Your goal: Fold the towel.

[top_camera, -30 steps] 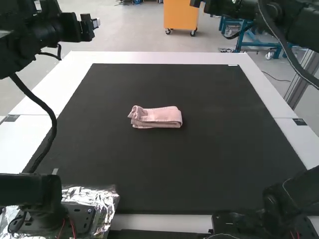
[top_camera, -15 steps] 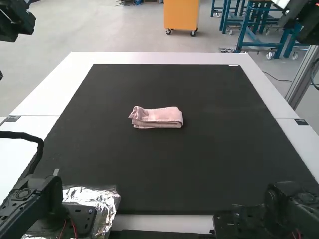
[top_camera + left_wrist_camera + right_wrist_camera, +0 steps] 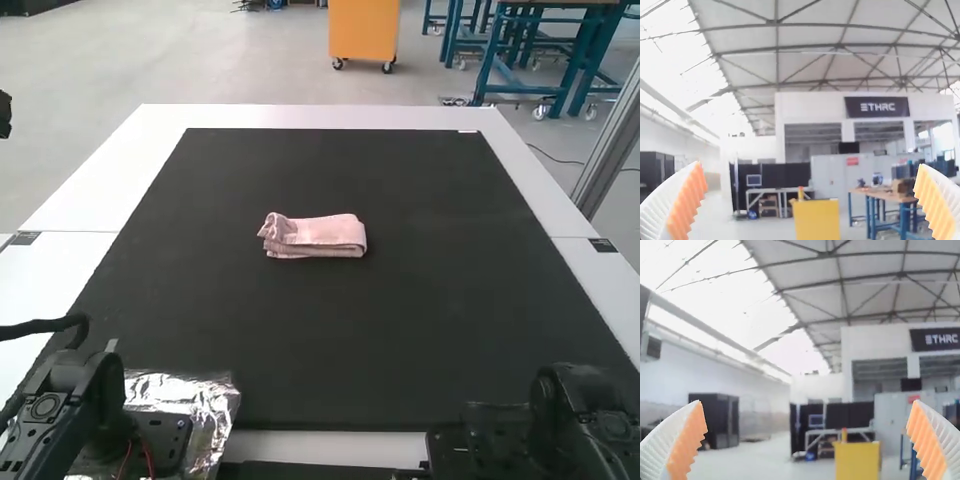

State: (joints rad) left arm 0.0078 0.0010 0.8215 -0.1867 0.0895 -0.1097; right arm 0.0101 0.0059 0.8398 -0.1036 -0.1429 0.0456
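Towel (image 3: 313, 236): I have it about mid-way on the black mat (image 3: 320, 340), a shade toward the left arm (image 3: 75, 395), already folded into a narrow strip.
Long axis: it runs side to side, across the line I'd reach along, with the stacked layers facing the arms and a loose curl at the left end.
Nearer arm: the left by a little, going by the bases; the right arm (image 3: 575, 400) could reach it almost as easily.
Left gripper (image 3: 810, 165): spread wide, nothing between, aimed well away from the cloth.
Right gripper (image 3: 807, 402): the same, wide and bare, raised and pointing outward.
Surface (image 3: 300, 115): a pale rim frames the mat; crinkled foil (image 3: 205, 398) sits beside the left arm's base, off my line to the towel.
Next move: I judge the folding done; any touch-up would mean bringing the left gripper forward and down to that curled end, where a careless pinch could open the layers.
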